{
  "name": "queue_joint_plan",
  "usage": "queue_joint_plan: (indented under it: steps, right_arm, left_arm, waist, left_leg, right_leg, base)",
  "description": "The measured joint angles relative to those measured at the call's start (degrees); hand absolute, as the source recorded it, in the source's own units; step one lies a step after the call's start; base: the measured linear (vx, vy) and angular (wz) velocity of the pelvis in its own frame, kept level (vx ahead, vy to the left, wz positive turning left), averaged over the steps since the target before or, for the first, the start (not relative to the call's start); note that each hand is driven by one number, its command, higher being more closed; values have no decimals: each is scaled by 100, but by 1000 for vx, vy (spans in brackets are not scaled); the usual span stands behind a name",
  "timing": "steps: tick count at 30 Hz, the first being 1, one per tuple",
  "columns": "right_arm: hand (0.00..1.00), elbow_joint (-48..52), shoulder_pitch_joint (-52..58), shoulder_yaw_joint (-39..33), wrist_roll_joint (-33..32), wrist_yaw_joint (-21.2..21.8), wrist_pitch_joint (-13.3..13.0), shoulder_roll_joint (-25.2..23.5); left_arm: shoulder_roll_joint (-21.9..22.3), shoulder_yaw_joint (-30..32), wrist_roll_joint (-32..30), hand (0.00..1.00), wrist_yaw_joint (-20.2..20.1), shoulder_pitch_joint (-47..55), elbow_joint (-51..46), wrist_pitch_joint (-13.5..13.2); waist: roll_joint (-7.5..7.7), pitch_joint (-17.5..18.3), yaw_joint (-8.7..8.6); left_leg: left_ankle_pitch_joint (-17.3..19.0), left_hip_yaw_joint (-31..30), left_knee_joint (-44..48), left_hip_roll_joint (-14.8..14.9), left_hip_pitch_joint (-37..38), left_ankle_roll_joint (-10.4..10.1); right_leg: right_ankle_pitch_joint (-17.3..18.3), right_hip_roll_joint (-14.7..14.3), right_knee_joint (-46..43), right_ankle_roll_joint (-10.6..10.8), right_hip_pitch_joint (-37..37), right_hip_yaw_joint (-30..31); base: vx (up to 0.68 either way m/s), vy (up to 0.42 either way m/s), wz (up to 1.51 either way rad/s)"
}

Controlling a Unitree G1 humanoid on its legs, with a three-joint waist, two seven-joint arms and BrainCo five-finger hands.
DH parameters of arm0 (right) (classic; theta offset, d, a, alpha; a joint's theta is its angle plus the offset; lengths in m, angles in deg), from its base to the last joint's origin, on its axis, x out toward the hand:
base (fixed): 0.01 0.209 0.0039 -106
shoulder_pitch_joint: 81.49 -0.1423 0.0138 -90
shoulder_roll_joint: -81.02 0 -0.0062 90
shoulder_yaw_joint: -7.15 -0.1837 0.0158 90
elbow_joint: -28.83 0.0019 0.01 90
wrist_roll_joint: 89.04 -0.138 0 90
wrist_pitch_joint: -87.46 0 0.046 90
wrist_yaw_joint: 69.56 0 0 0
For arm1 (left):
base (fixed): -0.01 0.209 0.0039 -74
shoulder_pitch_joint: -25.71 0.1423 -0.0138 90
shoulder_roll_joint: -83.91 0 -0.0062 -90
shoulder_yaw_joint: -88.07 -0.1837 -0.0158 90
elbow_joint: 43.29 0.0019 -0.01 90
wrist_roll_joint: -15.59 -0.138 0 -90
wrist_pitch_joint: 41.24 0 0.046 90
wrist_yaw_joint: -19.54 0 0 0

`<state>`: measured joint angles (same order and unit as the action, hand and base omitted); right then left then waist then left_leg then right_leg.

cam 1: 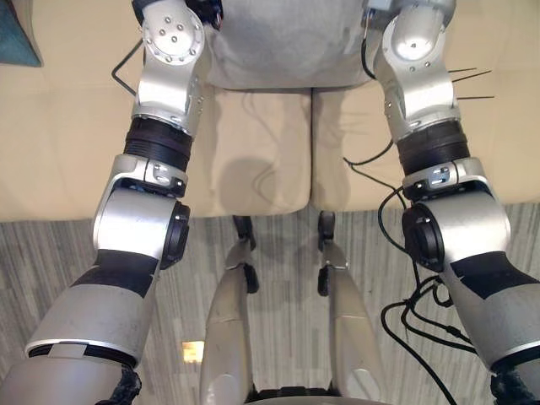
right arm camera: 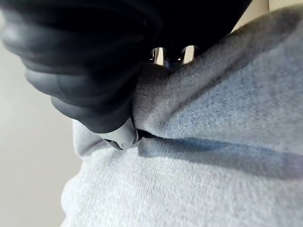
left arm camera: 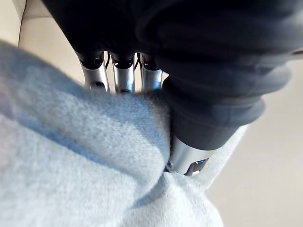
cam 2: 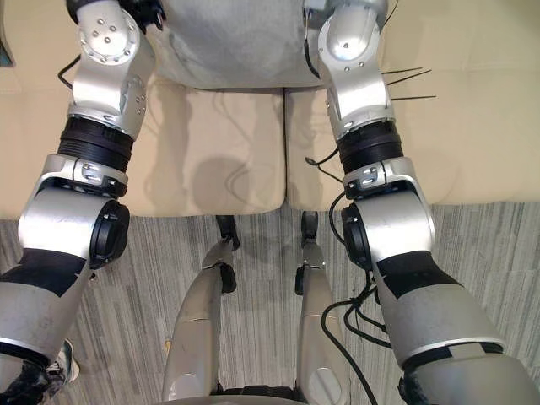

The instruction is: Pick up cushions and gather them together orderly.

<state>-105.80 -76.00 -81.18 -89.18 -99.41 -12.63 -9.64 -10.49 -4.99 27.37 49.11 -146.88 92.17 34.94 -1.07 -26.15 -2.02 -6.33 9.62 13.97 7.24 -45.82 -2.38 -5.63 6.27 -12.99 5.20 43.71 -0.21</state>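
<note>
A light grey cushion [cam 1: 283,42] lies on the beige sofa [cam 1: 253,160] straight ahead, between my two outstretched arms. My left hand [left arm camera: 203,94] grips its left side: the fingers [left arm camera: 124,75] reach over the fabric and the thumb presses in from the other side, bunching the cloth [left arm camera: 71,156]. My right hand [right arm camera: 94,94] holds the right side the same way, with a fold of the cushion [right arm camera: 199,179] pinched between thumb and fingers. In the eye views both hands lie beyond the top edge.
A teal cushion [cam 1: 17,34] peeks in at the far left on the sofa. Thin dark sticks [cam 1: 468,80] stick out from my right arm. The sofa's front edge meets a grey striped floor [cam 1: 67,253] close to me.
</note>
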Motion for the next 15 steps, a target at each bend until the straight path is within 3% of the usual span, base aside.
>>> queue_joint_plan:
  steps: [5, 12, 15]
  right_arm:
    - [0, 143, 4, -6, -286, 28, -32, 297]
    - [0, 1482, 648, -326, -1207, 313, -109, 1388]
    - [0, 2081, 1355, -529, -1562, 517, -269, 1686]
  left_arm:
    - [-188, 122, 138, 0, -96, 0, -42, -21]
    - [-1383, 188, 559, 0, -339, 420, -879, -29]
    - [-1460, 453, 662, 0, -465, 1040, -1251, -53]
  waist:
    - [0, 0, 1]
    - [-3, -2, 57]
    - [-1, -1, 128]
  left_leg:
    - [1, 5, 44, 21, -140, -1]
    - [5, 28, 167, 104, -68, -7]
    - [68, 73, 197, 134, 185, -49]
  right_leg:
    - [0, -10, -43, 0, 137, -15]
    - [45, -15, -311, -61, 130, -97]
    - [166, -15, -318, -101, -140, -124]
  base:
    - [0, 0, 0]
    - [-4, -13, 0]
    - [-13, -44, 1]
